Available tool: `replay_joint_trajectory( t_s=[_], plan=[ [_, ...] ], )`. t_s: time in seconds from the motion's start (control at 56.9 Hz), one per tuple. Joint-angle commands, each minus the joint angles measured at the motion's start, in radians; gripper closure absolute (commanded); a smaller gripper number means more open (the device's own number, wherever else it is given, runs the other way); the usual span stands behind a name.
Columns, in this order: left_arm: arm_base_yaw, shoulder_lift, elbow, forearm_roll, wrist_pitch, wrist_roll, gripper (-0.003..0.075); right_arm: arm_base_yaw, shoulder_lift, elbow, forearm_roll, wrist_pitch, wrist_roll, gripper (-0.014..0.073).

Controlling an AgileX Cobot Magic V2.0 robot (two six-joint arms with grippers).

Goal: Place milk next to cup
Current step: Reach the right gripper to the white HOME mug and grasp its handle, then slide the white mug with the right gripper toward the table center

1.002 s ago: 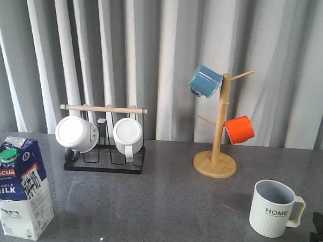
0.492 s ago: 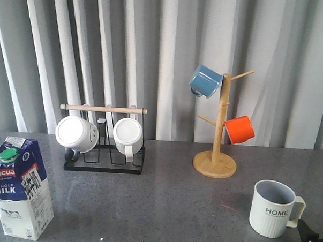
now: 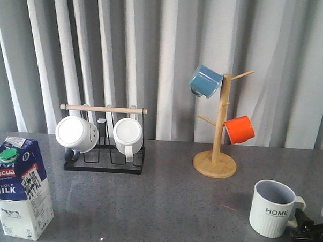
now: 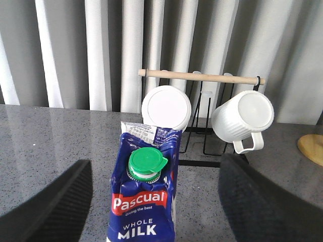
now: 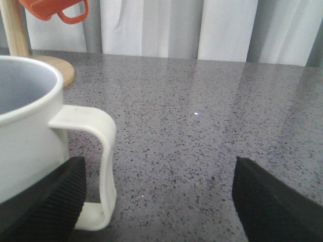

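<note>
The milk point(image 3: 20, 188), a blue-and-white Pascual carton with a green cap, stands upright at the table's front left. In the left wrist view the milk point(image 4: 145, 196) stands between my left gripper's point(image 4: 154, 201) open fingers, with gaps on both sides. The left gripper is out of the front view. The cup point(image 3: 273, 208), an off-white ribbed HOME mug, stands at the front right, handle to the right. My right gripper point(image 3: 311, 234) is open, low beside that handle. In the right wrist view the cup's handle point(image 5: 103, 166) sits just inside one finger point(image 5: 48, 204).
A black wire rack point(image 3: 104, 150) with a wooden bar holds two white mugs point(image 3: 77, 134) point(image 3: 128, 134) at the back left. A wooden mug tree point(image 3: 218, 131) carries a blue mug point(image 3: 205, 81) and an orange mug point(image 3: 239, 129). Grey curtains hang behind the table.
My right gripper has moved left along the front right edge toward the cup's handle. The milk and the cup have not moved.
</note>
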Motion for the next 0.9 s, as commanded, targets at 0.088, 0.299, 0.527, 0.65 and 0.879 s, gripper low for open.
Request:
replay_joint_trajectory(
  t_s=[0.088,0.299,0.527,0.65,0.879],
  plan=[
    [0.002,-0.011,-0.033,-0.011,-0.078,-0.011,0.0225,-0.004,0.016,-0.102,-0.020,-0.020,0.010,0.0102],
    [0.002,-0.011,-0.033,-0.011,-0.078,-0.011,0.0225,0.025,0.051,-0.198,-0.132,0.046,0.101,0.0548],
    [0.002,-0.011,-0.033,-0.011,-0.078,-0.011,0.0225,0.198,0.024,-0.228,0.001,0.066,0.135,0.0599],
    [0.002,-0.011,-0.033,-0.011,-0.078,-0.011,0.0225,0.350,0.016,-0.230,0.183,0.100,0.070,0.0599],
    [0.002,-0.011,-0.033,-0.011,-0.077,-0.011,0.0225,0.587,0.042,-0.285,0.467,0.149,-0.112,0.0599]
  ],
)
